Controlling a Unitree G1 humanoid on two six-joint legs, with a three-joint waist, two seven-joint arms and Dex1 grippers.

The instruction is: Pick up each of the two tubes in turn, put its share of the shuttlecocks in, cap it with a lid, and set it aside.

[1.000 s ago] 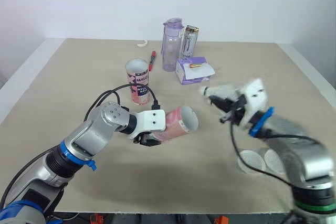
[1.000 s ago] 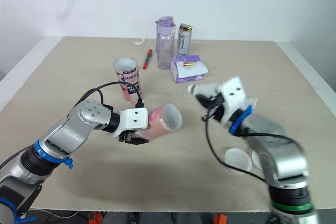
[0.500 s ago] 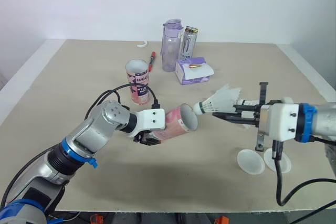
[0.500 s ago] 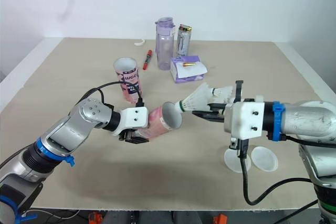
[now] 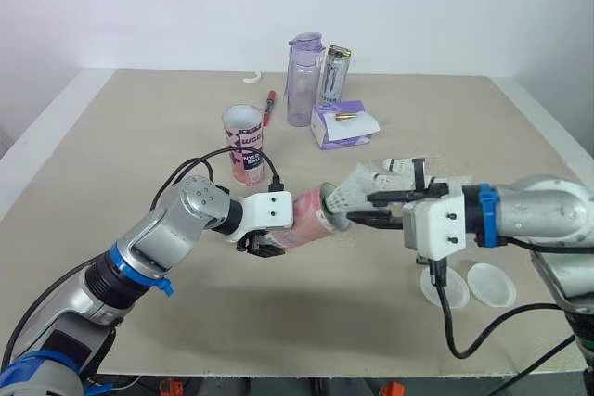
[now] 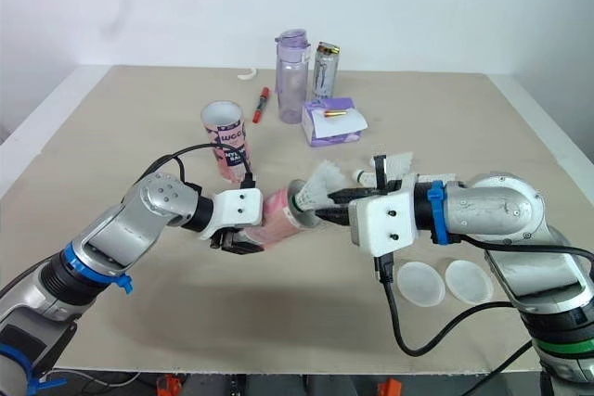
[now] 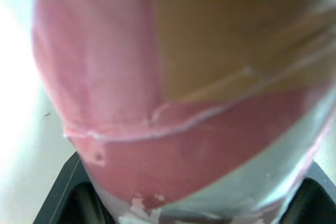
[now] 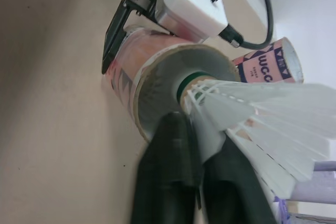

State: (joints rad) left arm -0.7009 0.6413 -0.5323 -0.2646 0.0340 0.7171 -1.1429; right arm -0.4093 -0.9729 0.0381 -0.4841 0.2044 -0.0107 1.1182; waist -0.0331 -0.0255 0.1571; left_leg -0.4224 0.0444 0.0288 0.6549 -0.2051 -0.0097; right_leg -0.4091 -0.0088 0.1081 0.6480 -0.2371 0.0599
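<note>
My left gripper (image 5: pixel 263 245) is shut on a pink tube (image 5: pixel 306 220), held tilted with its open mouth raised toward the right. My right gripper (image 5: pixel 368 211) is shut on a white feathered shuttlecock (image 5: pixel 349 191), cork end first, right at the tube's mouth (image 8: pixel 173 77). The right wrist view has the black fingers (image 8: pixel 173 166) pinching the shuttlecock (image 8: pixel 262 124) near its cork. A second pink tube (image 5: pixel 243 143) stands upright farther back on the left. Two white lids (image 5: pixel 444 287) (image 5: pixel 490 283) lie flat under my right arm. Another white feathered piece (image 5: pixel 401 165) lies behind the right gripper.
At the back middle stand a clear purple bottle (image 5: pixel 303 79) and a slim can (image 5: pixel 336 73), with a purple box (image 5: pixel 342 124) in front of them. A red pen (image 5: pixel 270 107) and a small white hook (image 5: pixel 251 78) lie nearby. The tan table (image 5: pixel 111 155) is bare on the left.
My right gripper has carried the shuttlecock leftward until its cork end meets the mouth of the held tube. The left gripper and its tube have stayed put.
</note>
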